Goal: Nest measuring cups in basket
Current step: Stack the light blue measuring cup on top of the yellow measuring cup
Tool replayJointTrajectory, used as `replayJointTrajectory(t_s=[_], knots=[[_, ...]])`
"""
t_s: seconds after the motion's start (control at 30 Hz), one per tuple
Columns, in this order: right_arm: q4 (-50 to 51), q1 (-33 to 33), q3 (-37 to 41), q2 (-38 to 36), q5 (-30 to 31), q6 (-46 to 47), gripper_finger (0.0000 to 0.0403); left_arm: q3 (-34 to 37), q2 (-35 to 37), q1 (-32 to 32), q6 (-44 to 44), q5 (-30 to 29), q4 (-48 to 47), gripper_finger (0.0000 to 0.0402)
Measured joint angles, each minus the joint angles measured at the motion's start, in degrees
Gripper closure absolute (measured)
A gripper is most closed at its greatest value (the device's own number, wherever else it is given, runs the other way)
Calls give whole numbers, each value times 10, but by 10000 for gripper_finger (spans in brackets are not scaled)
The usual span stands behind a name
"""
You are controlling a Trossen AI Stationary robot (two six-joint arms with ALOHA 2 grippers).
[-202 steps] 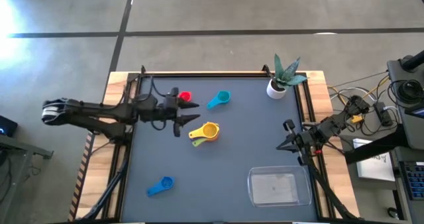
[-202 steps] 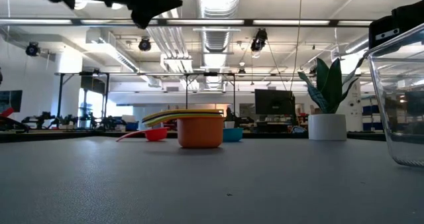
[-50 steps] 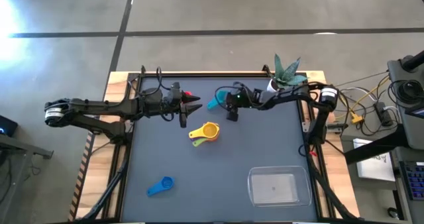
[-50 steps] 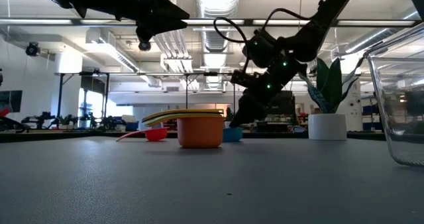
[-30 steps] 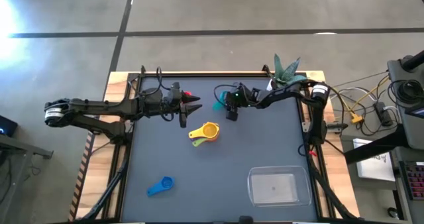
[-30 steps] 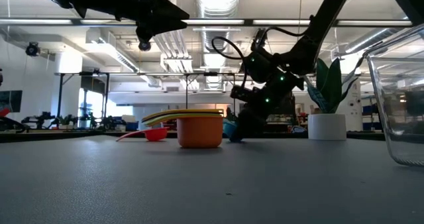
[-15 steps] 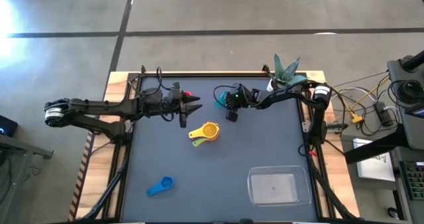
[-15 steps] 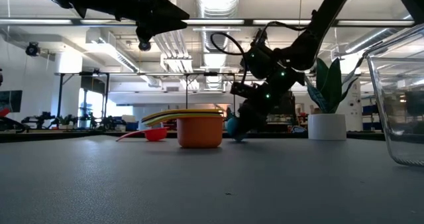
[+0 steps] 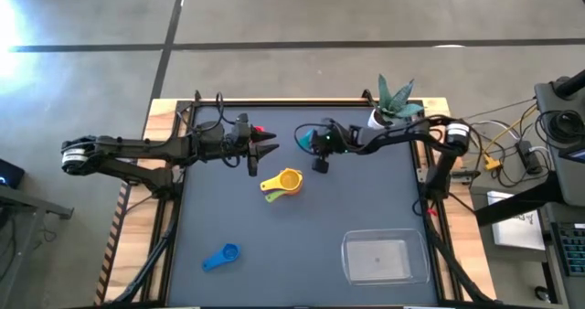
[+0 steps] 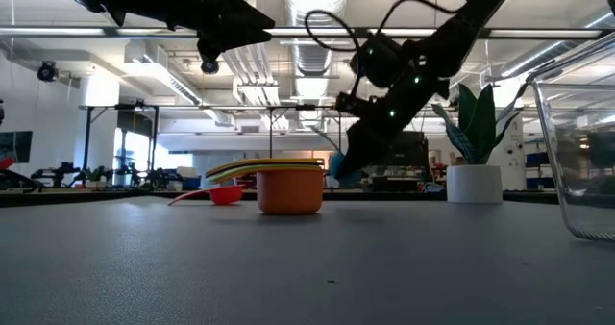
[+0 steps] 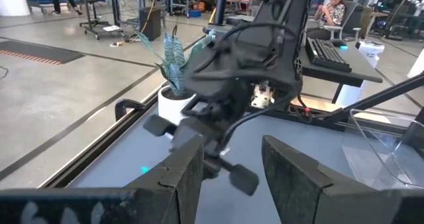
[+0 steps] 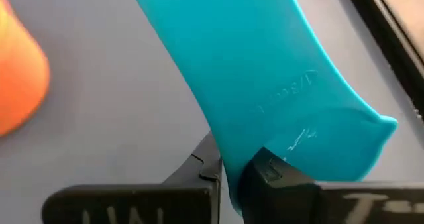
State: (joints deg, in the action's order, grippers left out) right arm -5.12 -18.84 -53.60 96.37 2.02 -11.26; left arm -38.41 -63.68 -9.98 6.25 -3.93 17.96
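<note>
Over at the far side of the tabletop (image 9: 366,199) I had the right hand (image 9: 312,141) clamped on the bowl wall of the light blue cup (image 9: 303,137), and in the low view it hung clear of the surface, just off the surface behind the orange cup (image 10: 290,191). The right wrist camera showed the fingers (image 12: 199,184) pinched tight on the wall of the bowl near its spout, with the blue plastic filling most of the frame. My read was that these scoops are light, stiff and a bit slick, so grabbing the thin wall edge-on was the sane choice; the bowl as a whole is round and would probably squirt out. The worry was that it could pivot in the pinch while I carried it.

That arm was stretched long and low from the right edge, wrist tipped downward. The left hand (image 9: 265,143) hovered above the red cup (image 9: 256,131), fingers (image 11: 285,168) partly apart and holding nothing. Yellow and orange cups sat stacked mid-table, the blue cup (image 9: 220,256) was near the front left, and the basket (image 9: 385,258) waited empty at the front right, well apart from everything.
</note>
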Motion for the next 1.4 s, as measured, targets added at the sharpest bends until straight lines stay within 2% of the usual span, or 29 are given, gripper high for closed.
replayJointTrajectory(t_s=[0.33, 0.5, 0.67, 0.9, 1.17, 1.4], knots=[[6, 92, 1, -95, 16, 53, 392, 0, 0, 0, 12, 0, -9, 265], [-1, 149, 0, -115, 81, 58, 392, 0, 0, 1, 15, 4, -9, 265], [-3, 186, 0, -112, 109, 91, 392, 0, 0, 1, 65, -2, -15, 265], [-11, 225, 1, -95, 138, 148, 392, 6, 8, 19, 78, 0, -32, 265], [-12, 265, -10, -93, 147, 218, 392, 50, 83, 44, 99, -3, -43, 265], [-9, 278, -56, -76, 147, 227, 392, 81, 137, 45, 98, -52, -40, 265]])
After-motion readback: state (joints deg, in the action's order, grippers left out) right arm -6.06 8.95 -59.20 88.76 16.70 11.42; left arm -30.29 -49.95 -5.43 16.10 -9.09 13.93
